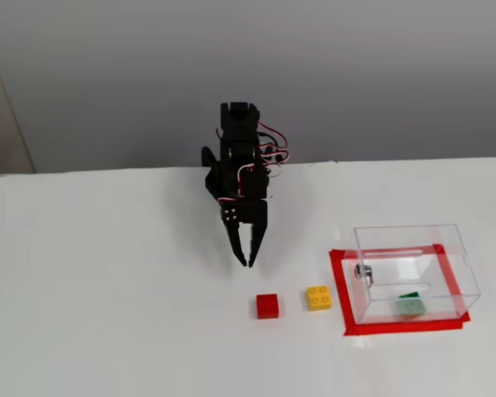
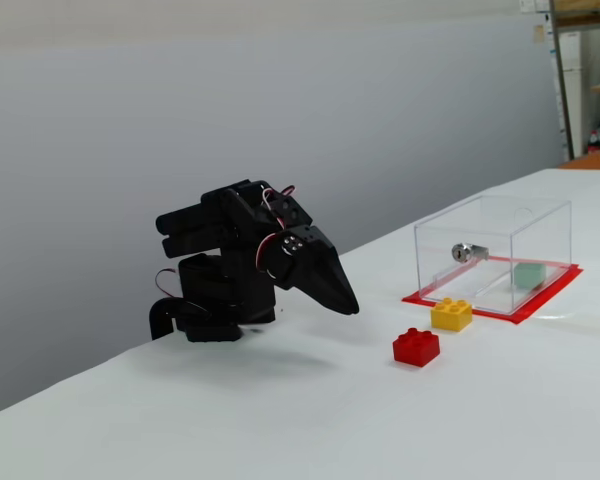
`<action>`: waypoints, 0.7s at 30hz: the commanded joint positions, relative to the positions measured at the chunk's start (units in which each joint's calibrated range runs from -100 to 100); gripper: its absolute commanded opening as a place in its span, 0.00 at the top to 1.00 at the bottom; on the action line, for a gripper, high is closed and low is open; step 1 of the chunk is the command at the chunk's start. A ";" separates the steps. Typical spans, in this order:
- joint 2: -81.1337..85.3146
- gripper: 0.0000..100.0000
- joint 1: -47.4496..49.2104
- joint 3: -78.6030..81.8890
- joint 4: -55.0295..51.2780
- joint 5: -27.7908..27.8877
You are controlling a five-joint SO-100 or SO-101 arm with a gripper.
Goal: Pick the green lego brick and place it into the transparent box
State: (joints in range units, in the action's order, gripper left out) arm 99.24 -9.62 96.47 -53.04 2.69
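Green lego brick [image 1: 411,305] lies inside the transparent box [image 1: 413,273], on its floor. Gripper [image 1: 249,261] empty, jaws look nearly closed, tips apparently just above the table [image 1: 107,289], well apart from red brick [image 1: 268,306] and yellow brick [image 1: 318,297].

A small green plastic brick [image 1: 411,305] is seen inside a clear plastic box [image 1: 451,248] bordered by red tape [image 1: 342,285]; a red brick [image 1: 268,306] and a yellow brick [image 1: 318,298] are seen at its nine o'clock.
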 commanded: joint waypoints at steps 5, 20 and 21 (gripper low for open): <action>0.51 0.98 1.37 0.55 -5.01 -3.99; 0.51 0.99 1.82 -3.70 -19.02 -4.77; 0.51 0.99 1.82 -3.70 -19.02 -4.77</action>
State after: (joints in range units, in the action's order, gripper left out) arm 99.24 -7.59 94.00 -71.81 -2.10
